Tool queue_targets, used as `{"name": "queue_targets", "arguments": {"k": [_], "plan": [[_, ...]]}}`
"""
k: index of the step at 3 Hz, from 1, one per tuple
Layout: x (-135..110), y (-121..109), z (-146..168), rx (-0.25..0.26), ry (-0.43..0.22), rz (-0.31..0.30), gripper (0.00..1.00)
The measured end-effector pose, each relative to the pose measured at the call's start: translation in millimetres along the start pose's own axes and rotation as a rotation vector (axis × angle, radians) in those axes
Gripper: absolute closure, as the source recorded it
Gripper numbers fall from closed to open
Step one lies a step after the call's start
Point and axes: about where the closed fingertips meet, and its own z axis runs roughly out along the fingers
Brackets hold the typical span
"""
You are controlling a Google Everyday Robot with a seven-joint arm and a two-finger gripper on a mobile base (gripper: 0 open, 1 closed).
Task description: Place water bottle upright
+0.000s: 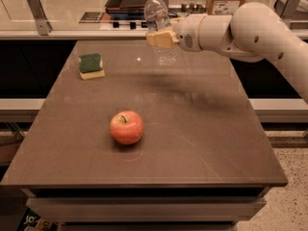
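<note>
Frankly, if my gripper (pixel 161 38), fingers (pixel 153 38) clamped on the slightly tilted water bottle (pixel 158 16) above the desk's (pixel 202 129) far side, releases early, it topples.

Brown table (pixel 192 129) fills mid-frame, with what are probably drawers under its near edge. Pale counter (pixel 62 13) runs across the top, dark gap beneath. Speckled floor (pixel 288 201) lower right. Warm light. Gripper (pixel 161 38) upper centre, above the table's far side.

The gripper (pixel 161 38) holds the water bottle (pixel 156 13) upright over the far side of the table (pixel 216 143), sponge (pixel 91 65) leftward, apple (pixel 126 127) nearer the front.
</note>
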Motion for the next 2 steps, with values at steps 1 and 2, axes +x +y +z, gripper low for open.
{"name": "queue_targets", "arguments": {"k": [1, 2], "plan": [[12.3, -7.0, 3.1, -0.005, -0.034, -0.016, 1.0], [23.8, -8.9, 3.8, -0.01, -0.081, -0.041, 1.0]]}}
